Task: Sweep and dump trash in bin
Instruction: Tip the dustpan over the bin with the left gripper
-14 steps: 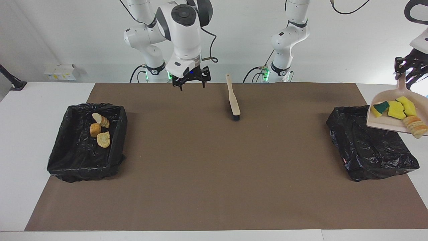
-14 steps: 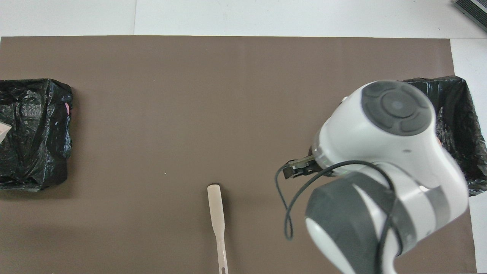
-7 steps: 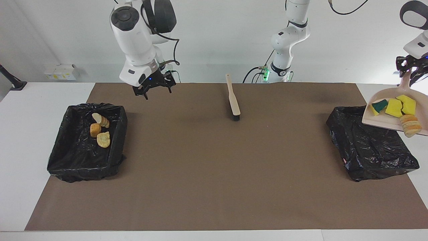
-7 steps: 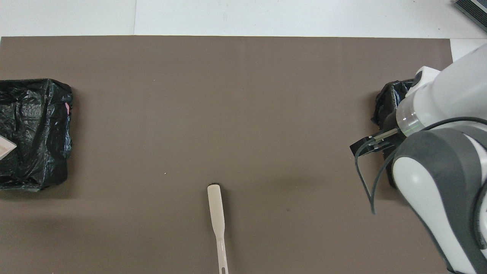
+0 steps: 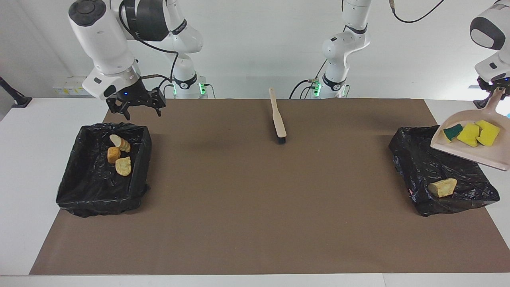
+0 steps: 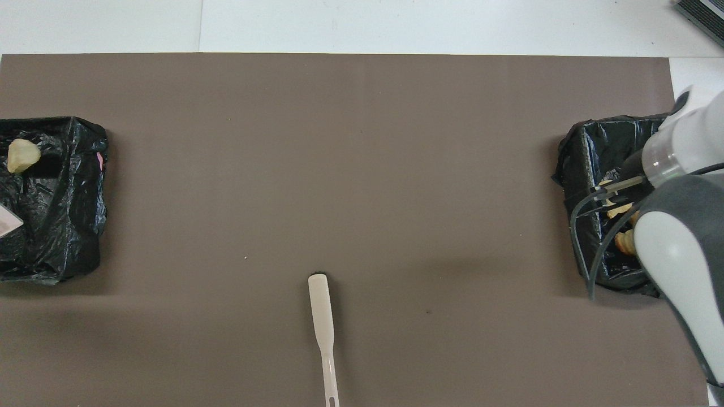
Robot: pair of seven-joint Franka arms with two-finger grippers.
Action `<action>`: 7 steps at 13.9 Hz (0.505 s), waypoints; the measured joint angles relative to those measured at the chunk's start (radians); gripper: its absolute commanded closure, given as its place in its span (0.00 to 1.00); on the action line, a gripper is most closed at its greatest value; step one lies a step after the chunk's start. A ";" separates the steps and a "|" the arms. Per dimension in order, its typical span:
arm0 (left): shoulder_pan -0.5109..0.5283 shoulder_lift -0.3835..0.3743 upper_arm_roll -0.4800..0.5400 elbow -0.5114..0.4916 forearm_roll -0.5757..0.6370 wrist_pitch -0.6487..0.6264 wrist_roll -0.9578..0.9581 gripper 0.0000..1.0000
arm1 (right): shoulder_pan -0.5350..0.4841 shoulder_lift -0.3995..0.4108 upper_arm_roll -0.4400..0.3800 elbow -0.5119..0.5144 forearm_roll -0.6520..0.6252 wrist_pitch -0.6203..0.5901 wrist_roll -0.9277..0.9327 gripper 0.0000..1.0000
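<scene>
Seven scraps of trash: three tan bread lumps (image 5: pixel 118 153) in the bin (image 5: pixel 79 187) at the right arm's end, one lump (image 5: pixel 442 187) in the other bin (image 5: pixel 418 167), three yellow sponges (image 5: pixel 474 133) in the tilted dustpan (image 5: pixel 470 153). Left hand (image 5: pixel 492 85) is clamped on its handle over that bin; right hand (image 5: pixel 137 107) hangs spread, holding nothing.

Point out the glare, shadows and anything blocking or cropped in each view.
Facing view: soft shadow on the mat beside the brush; bin liner glints; dustpan cropped at the edge. Overhead view: right arm looms large, hiding much of its bin.
</scene>
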 measured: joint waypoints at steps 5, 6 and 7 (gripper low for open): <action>-0.043 0.005 -0.003 0.000 0.088 0.045 0.059 1.00 | 0.004 -0.071 -0.028 -0.024 0.011 -0.001 -0.003 0.00; -0.046 0.006 -0.003 0.001 0.109 0.060 0.070 1.00 | 0.007 -0.078 -0.026 -0.031 0.011 -0.001 -0.014 0.00; -0.048 0.008 -0.003 0.001 0.139 0.087 0.078 1.00 | 0.009 -0.080 -0.022 -0.034 0.011 -0.001 -0.016 0.00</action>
